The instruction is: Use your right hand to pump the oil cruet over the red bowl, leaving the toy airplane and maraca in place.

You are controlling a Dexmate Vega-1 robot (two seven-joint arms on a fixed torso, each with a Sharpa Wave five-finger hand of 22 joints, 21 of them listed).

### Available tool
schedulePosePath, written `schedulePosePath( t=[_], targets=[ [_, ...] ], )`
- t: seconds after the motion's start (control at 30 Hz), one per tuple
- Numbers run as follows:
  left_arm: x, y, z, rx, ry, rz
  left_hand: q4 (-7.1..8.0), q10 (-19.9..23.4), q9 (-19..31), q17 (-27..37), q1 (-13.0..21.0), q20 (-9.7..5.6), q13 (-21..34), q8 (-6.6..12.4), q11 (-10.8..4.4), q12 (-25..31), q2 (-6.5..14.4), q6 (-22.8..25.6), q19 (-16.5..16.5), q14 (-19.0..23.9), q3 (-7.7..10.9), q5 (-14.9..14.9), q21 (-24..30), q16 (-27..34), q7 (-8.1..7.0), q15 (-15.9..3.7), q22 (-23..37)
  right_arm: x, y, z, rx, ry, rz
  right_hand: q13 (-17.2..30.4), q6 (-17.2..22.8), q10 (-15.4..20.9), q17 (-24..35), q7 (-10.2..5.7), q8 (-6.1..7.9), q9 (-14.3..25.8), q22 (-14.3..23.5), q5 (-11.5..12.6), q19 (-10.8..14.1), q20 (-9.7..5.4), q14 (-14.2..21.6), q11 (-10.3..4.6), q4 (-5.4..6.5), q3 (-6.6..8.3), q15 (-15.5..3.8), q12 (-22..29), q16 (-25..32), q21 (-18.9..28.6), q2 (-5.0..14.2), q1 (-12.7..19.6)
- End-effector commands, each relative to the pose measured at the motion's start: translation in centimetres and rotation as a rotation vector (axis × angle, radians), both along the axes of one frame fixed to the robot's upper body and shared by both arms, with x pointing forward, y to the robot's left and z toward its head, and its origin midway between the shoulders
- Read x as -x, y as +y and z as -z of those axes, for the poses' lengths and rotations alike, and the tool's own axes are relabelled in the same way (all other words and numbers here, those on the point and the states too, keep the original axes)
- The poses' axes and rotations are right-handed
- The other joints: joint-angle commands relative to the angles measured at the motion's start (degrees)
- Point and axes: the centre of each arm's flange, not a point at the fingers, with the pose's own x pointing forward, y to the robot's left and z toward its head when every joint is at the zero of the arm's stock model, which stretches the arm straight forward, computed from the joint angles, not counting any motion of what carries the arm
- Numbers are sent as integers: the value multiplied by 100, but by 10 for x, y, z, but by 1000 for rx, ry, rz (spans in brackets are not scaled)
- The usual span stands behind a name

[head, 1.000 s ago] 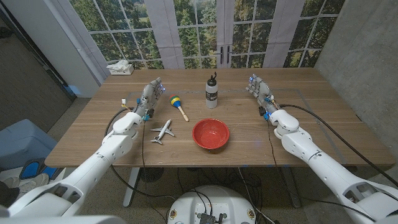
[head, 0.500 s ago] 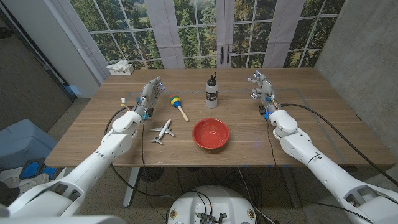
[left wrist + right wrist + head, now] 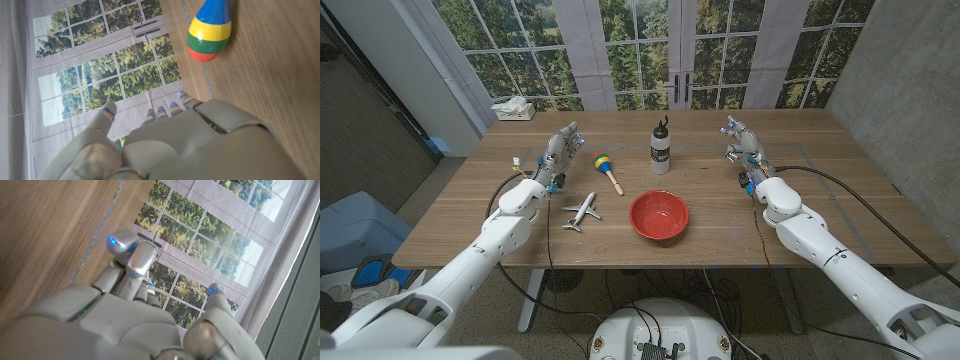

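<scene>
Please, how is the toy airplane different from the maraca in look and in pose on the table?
The toy airplane is white, while the maraca has a head striped in blue, yellow, green and red on a pale handle. The airplane lies nearer the robot, the maraca farther back. Both lie on the wooden table, on the robot's left, untouched.

No readable text, brands or numbers on anything in view.
</scene>
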Motion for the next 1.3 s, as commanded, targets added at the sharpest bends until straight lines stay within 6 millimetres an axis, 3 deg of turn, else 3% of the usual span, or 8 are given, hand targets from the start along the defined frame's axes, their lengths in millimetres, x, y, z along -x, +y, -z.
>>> schedulePosePath(
  t=[0.03,0.13,0.2,0.37,0.5,0.83,0.97,1.3],
  targets=[
    [-1,3,1,2,-3,3,-11,-439,9,29,-13,-199,16,35,-42,35,390,-44,-36,-597,36,50,22,24,12,-298,23,1,5,0,132,57,-4,14,-419,-865,-85,103,-71,39,-623,151,-174,69,-529,-347,-42,-6,-28,-18,-85,-349,-275,280],
    [-2,3,0,3,-1,6,-12,-442,9,29,-13,-204,16,36,-40,35,390,-44,-35,-599,36,50,22,24,10,-298,23,1,7,-1,171,85,-20,23,-879,-1311,-159,61,-96,43,-1150,277,-243,23,-854,-432,-84,23,-43,-18,-214,-626,-340,778],
    [-3,3,1,0,1,9,-13,-437,9,29,-13,-205,16,37,-37,37,389,-43,-35,-600,35,50,22,24,13,-297,23,2,9,-1,170,79,-13,25,-947,-1378,-212,45,-61,49,-1413,331,-196,-64,-917,-466,-115,64,-52,24,-268,-738,-339,1117],
    [-4,3,1,-2,1,8,-15,-439,9,28,-12,-203,16,37,-41,37,389,-43,-36,-604,35,50,21,24,13,-295,24,4,12,-1,195,90,-17,26,-963,-1379,-172,27,-26,47,-1362,395,-47,-211,-772,-506,-78,75,-52,85,-208,-583,-327,1585],
    [-2,3,2,3,-2,6,-14,-441,9,29,-13,-206,16,38,-37,38,389,-42,-34,-605,34,50,22,25,14,-295,24,4,15,1,200,88,-30,26,-976,-1381,-151,51,-26,44,-1296,408,-57,-229,-759,-514,-55,50,-48,97,-204,-521,-342,1678],
    [3,2,4,3,-3,-2,-16,-438,9,29,-14,-207,16,40,-48,40,388,-40,-30,-603,32,50,22,28,11,-292,24,6,24,0,211,63,-59,25,-1025,-1417,-223,56,-28,42,-1636,428,-76,-194,-892,-495,-1,-83,-48,111,-357,-685,-367,1742],
    [3,1,4,4,-1,1,-19,-437,9,29,-15,-203,16,40,-51,42,383,-41,-27,-601,29,50,23,30,13,-295,24,8,29,1,220,56,-58,20,-949,-1298,-381,77,-2,36,-2007,455,208,-212,-775,-470,38,-157,-51,159,-500,-760,-288,1837],
    [4,-3,5,2,-4,5,-21,-434,8,29,-17,-204,16,41,-50,44,377,-39,-27,-595,25,49,22,33,9,-294,23,12,35,3,217,50,-66,11,-832,-1155,-386,130,6,32,-2597,467,508,-253,-434,-433,63,-205,-53,183,-549,-923,-185,2049]
  ],
)
